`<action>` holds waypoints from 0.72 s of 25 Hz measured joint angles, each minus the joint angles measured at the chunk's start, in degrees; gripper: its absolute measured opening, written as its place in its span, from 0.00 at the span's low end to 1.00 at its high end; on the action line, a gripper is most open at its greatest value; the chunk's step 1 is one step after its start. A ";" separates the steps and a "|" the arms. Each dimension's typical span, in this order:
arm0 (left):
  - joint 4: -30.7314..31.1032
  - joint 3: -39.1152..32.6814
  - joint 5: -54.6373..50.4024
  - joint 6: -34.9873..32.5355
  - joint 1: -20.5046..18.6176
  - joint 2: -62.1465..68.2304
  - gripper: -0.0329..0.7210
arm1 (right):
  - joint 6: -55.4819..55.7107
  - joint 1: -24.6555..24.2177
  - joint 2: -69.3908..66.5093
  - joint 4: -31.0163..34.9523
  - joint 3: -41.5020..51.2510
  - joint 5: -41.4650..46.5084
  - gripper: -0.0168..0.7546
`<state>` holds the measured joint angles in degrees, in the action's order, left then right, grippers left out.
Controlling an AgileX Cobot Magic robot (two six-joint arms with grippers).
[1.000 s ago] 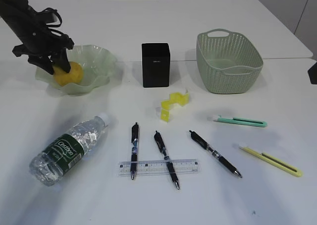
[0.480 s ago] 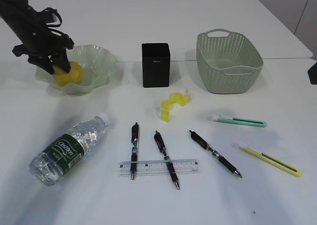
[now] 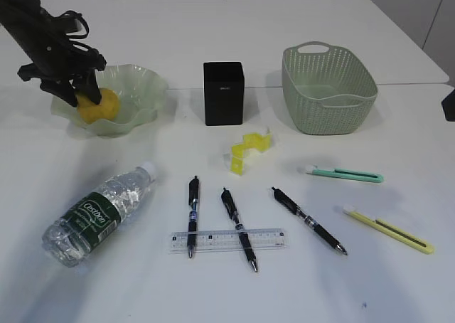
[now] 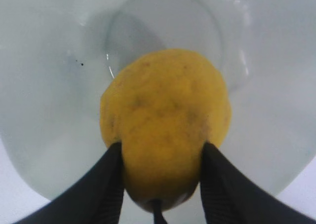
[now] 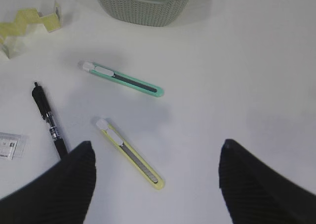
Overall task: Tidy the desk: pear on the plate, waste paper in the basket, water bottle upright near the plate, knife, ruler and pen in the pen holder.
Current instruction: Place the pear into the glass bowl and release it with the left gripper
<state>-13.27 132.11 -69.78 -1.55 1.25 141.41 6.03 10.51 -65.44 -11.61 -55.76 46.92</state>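
The left fingers grip the pear inside the plate at far left; they need only let go, while the right fingers hang open.

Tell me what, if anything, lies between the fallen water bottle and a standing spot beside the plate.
Nothing visible does. The water bottle lies on its side below the plate, and only bare desk separates them. The pens and ruler lie off to its right.

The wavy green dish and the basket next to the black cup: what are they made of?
The dish looks like translucent pale green glass, or possibly clear plastic: light passes through its glossy ruffled rim. The basket looks like matte sage-green moulded plastic: its walls carry a uniform perforated woven pattern and cut-out handles.
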 joint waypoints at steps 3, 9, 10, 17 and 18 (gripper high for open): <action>0.00 0.00 0.00 0.00 0.00 0.00 0.47 | 0.00 0.00 0.00 0.00 0.00 0.00 0.77; 0.00 0.00 0.00 0.00 0.00 0.00 0.47 | 0.00 0.00 0.00 0.00 0.00 0.00 0.77; 0.00 0.00 -0.10 0.00 0.00 0.00 0.47 | 0.00 0.00 0.00 0.00 0.00 0.00 0.77; 0.00 0.00 -0.21 0.00 0.00 0.00 0.47 | 0.00 0.00 0.00 0.00 0.00 0.00 0.77; 0.00 0.00 -0.21 0.00 0.00 0.00 0.47 | 0.00 0.00 0.00 0.00 0.00 0.00 0.77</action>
<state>-13.27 132.11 -69.99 -1.55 1.25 141.41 6.03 10.51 -65.44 -11.61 -55.76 46.92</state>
